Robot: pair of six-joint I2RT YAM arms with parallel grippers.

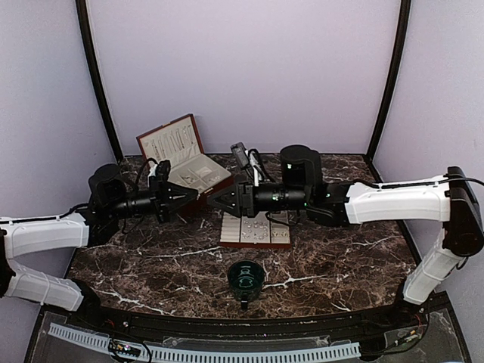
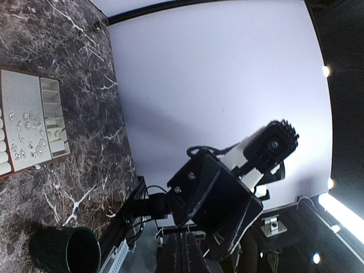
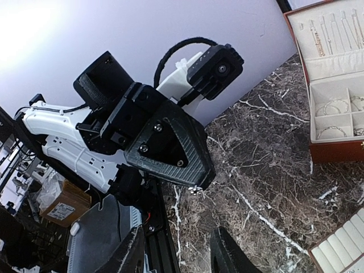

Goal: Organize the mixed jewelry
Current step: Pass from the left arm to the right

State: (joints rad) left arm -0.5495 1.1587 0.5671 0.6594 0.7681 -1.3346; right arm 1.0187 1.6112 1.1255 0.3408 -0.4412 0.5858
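Observation:
Both arms hang above the table, tip to tip. My left gripper (image 1: 198,198) is shut, and in the right wrist view a tiny silvery piece of jewelry (image 3: 194,190) glints at its tip. My right gripper (image 1: 214,200) faces it a short way off, open, its fingers (image 3: 133,253) spread with only bare marble between them. The mixed jewelry (image 2: 25,136) lies as small silvery pieces on the cream padded tray (image 1: 255,229) below the right arm. In the left wrist view my own shut gripper (image 2: 185,250) points at the right gripper's body (image 2: 219,207).
An open red-brown jewelry box (image 1: 185,155) stands at the back left, with chains in its lid (image 3: 327,31) and bracelets in its compartments (image 3: 333,108). A dark green cup (image 1: 246,277) stands near the front middle. White ring rolls (image 3: 341,244) line the tray's end.

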